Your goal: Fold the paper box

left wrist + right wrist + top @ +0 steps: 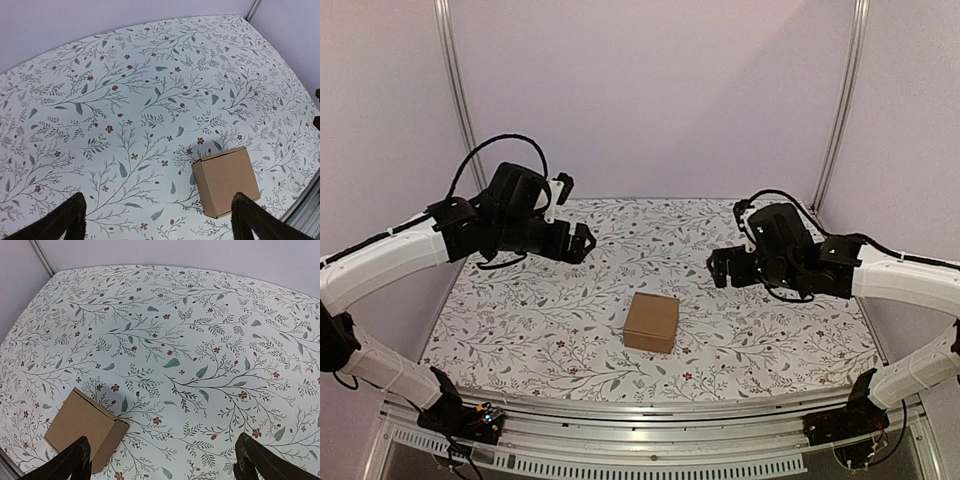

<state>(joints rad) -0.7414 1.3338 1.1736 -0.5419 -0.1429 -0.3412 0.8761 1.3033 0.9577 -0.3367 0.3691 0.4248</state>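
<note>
Hovering over the table [520,320], both arms carry nothing. The left gripper [580,243] has its fingers [65,220] spread wide, with only the flowered tablecloth in the gap between them. The right gripper [720,268] stands the same way, its fingers [260,460] far apart and nothing clamped.

The paper box [651,322] sits on the cloth as a closed brown cube, all flaps in. In the top view it rests below and between the two sets of fingertips, well apart from each. It is touched by neither one.

In the left wrist view the left gripper [158,196] looks down on the cloth, and the box [225,180] lies off to the side, ahead of the finger at the right of the picture. That finger's tip overlaps the near edge of the box in the view, but it hangs above it rather than on it. The other finger is well clear of the box.

In the right wrist view the right gripper [162,439] shows the mirror case. The box [85,427] lies ahead of the finger at the left of the picture, whose tip covers part of its near side. The opposite finger is far from it, with bare cloth between.
</note>
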